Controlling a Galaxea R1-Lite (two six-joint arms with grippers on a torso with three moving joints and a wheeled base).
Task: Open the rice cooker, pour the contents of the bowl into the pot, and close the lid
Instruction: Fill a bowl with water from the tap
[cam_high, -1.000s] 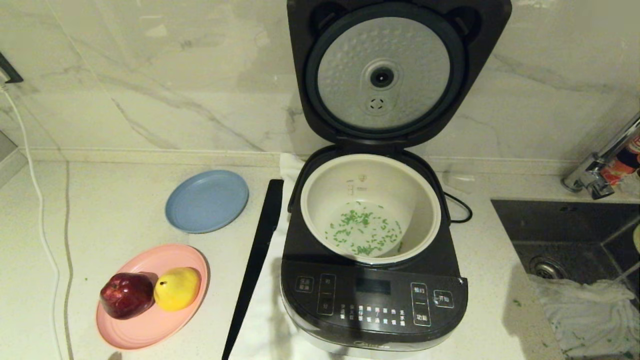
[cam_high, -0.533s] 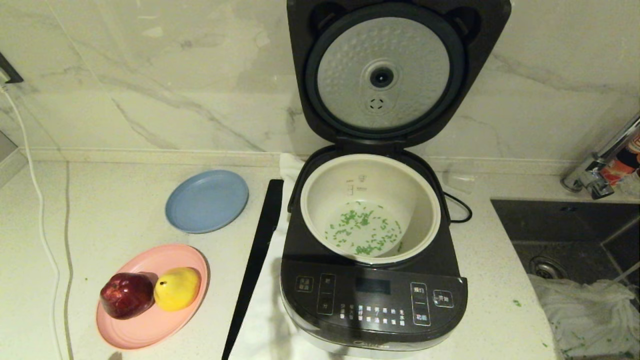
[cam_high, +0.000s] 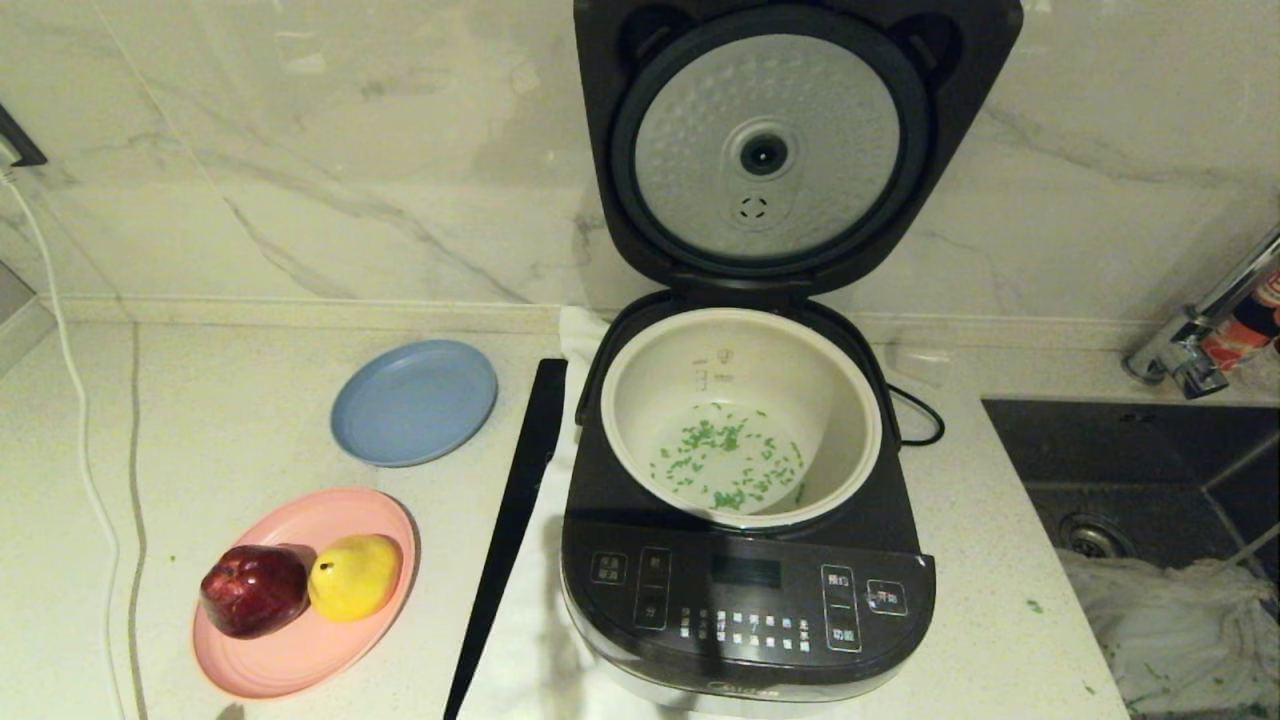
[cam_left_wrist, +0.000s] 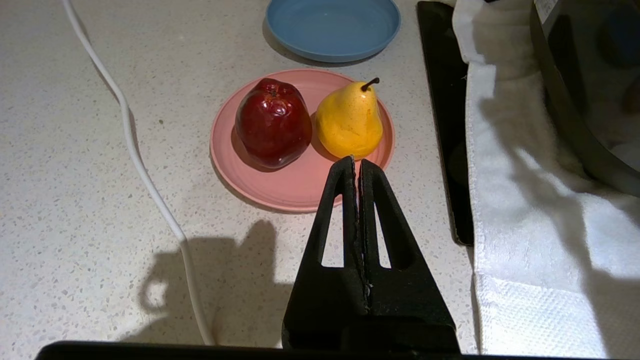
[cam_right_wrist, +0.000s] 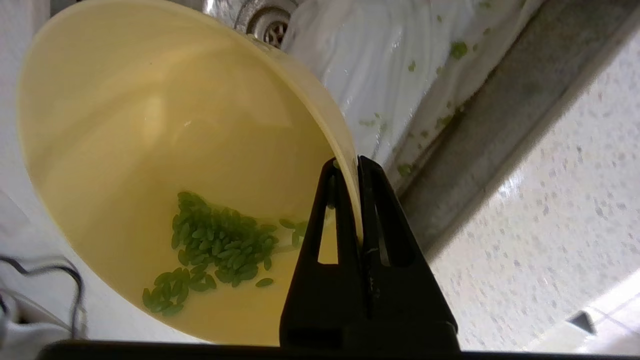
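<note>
The rice cooker (cam_high: 745, 600) stands open at the middle of the counter, its lid (cam_high: 765, 145) upright against the wall with the dimpled silver plate facing out. In the cream pot (cam_high: 640, 400), green bits (cam_high: 725, 460) lie in a little pale liquid. Neither gripper shows in the head view. In the right wrist view my right gripper (cam_right_wrist: 357, 162) is shut on the rim of the tilted yellow bowl (cam_right_wrist: 150, 125), near the sink edge. More green bits (cam_right_wrist: 215, 245) cling inside the bowl. My left gripper (cam_left_wrist: 356, 161) is shut and empty above the counter beside the pink plate (cam_left_wrist: 295, 190).
A blue plate (cam_high: 413, 400) lies left of the cooker. The pink plate (cam_high: 300, 650) carries a red apple (cam_high: 253, 590) and a yellow pear (cam_high: 355, 575). A black strip (cam_high: 515, 510) and white towel (cam_left_wrist: 525, 225) flank the cooker. The sink (cam_high: 1130, 470), faucet (cam_high: 1200, 330) and a crumpled cloth (cam_high: 1180, 620) are at the right.
In the head view, the shadow on the counter to the right of the cooker has slid off and gone. The cooker, pot and plates have not moved.
</note>
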